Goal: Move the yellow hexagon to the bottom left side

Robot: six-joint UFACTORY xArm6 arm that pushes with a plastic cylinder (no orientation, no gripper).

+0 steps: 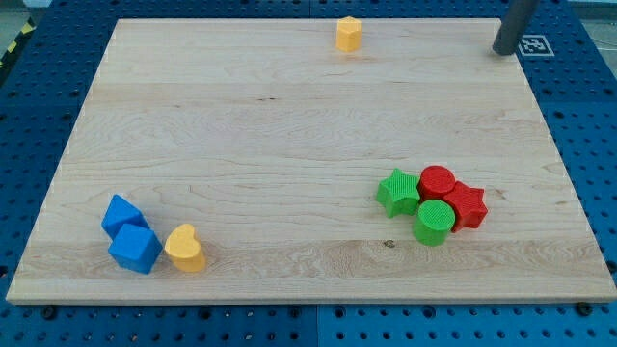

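The yellow hexagon stands near the top edge of the wooden board, a little right of centre. My tip is at the board's top right corner, well to the right of the hexagon and apart from it. At the bottom left lie two blue blocks and a yellow heart close together.
At the right, a green star, a red cylinder, a red star and a green cylinder sit clustered together. A blue pegboard surrounds the board. A small marker tag lies by my tip.
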